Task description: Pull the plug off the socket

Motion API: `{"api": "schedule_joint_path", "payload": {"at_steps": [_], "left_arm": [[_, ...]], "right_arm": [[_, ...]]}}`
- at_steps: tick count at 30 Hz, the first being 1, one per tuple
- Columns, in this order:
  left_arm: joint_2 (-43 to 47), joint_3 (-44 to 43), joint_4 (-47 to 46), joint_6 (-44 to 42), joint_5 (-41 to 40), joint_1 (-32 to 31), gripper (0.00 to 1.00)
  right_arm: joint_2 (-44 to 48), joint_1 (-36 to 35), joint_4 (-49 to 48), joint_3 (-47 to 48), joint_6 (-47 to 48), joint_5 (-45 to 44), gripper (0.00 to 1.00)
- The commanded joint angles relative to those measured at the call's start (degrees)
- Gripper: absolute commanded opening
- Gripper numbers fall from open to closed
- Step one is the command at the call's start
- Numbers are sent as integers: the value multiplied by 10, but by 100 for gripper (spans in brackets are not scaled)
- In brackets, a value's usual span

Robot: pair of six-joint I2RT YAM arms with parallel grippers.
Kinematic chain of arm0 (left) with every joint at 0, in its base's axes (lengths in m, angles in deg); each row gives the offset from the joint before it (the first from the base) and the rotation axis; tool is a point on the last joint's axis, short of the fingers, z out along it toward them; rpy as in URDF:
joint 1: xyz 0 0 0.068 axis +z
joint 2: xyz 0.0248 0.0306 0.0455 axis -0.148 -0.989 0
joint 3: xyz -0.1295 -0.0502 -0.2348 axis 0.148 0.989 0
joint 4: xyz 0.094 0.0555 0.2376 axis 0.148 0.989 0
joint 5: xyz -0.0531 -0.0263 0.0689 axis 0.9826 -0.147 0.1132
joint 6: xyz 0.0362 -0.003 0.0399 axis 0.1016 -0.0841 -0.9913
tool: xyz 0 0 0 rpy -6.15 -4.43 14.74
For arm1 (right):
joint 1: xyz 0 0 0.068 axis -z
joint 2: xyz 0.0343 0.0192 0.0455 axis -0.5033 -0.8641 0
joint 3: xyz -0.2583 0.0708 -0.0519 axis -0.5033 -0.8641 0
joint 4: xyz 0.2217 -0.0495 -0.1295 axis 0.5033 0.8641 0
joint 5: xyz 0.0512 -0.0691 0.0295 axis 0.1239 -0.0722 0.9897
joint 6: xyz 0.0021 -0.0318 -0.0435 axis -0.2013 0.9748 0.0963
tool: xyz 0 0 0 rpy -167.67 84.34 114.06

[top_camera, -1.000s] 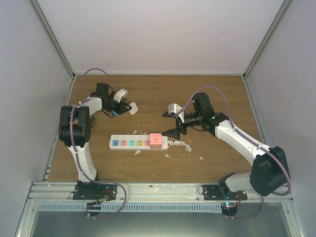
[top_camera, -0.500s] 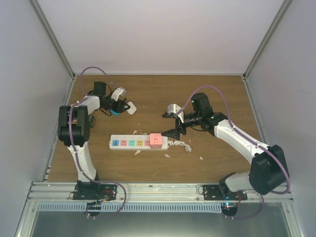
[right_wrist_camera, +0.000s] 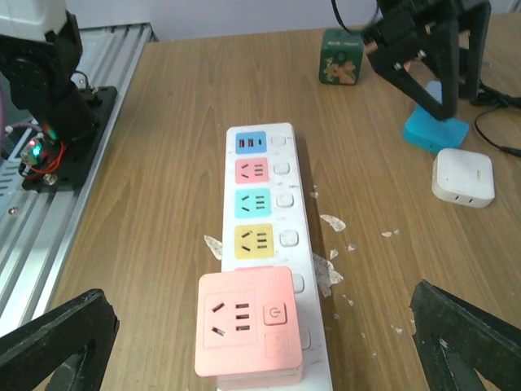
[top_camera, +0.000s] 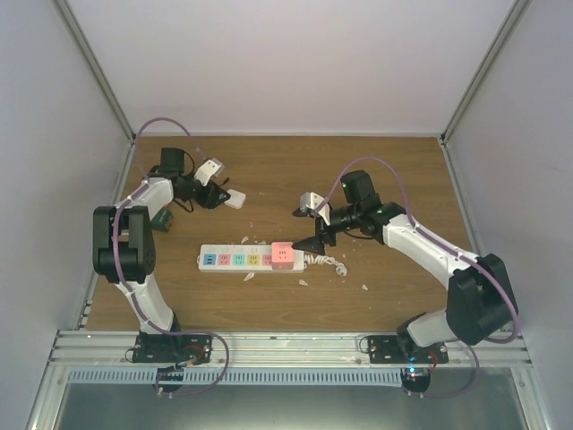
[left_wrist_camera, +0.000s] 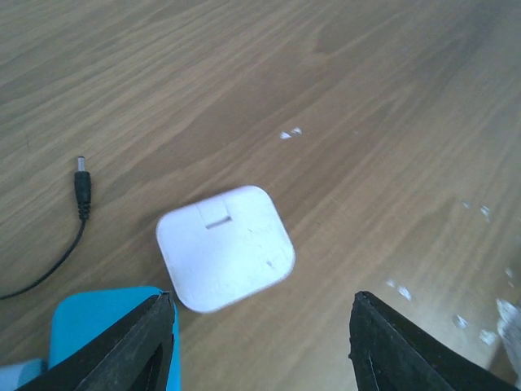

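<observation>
Left gripper (left_wrist_camera: 260, 316) hangs low over the wooden table (left_wrist_camera: 366, 98), jaws spread and grasping nothing. The white plug (left_wrist_camera: 224, 248) lies flat just ahead of them, nearer the left-hand finger and touched by neither. It is well apart from the power strip (right_wrist_camera: 262, 213), so the pull looks already done, and the parted jaws fit a plug set down rather than one about to be taken.

The right gripper (top_camera: 295, 227) is released wide over the cord end of the strip. A pink cube adapter (right_wrist_camera: 247, 331) sits plugged in midway between its jaws, with clear space on both sides. The pose reads as steadying or standing guard over the strip, not gripping it.

There is no bin in view. The nearest things to holders are the strip's own sockets. Beyond the jaws, the yellow, light-blue, pink and blue faces all stand empty, and only the end position under the cube is taken. A black cable (left_wrist_camera: 80, 189) ends loose on the wood, left of the plug.
</observation>
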Motion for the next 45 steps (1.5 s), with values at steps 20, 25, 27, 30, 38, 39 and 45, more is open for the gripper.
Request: {"api": "schedule_joint_path", "payload": {"at_steps": [20, 25, 27, 30, 38, 39, 45], "left_arm": [[241, 194, 98, -238, 157, -117, 85], [261, 236, 25, -200, 100, -193, 86], [257, 240, 14, -193, 89, -208, 85], [240, 239, 12, -189, 71, -213, 80], [194, 255, -11, -184, -8, -213, 76], [189, 256, -12, -184, -14, -213, 76], [163, 260, -29, -178, -27, -213, 75]], "right_arm": [[-39, -24, -76, -94, 102, -60, 100], [-45, -25, -112, -118, 106, -64, 100], [-51, -29, -121, -118, 104, -66, 100], [-60, -38, -125, -109, 103, -70, 100], [-91, -65, -128, -94, 105, -77, 100], [-95, -68, -128, -92, 105, -77, 100], [-118, -80, -127, -71, 105, -82, 99]]}}
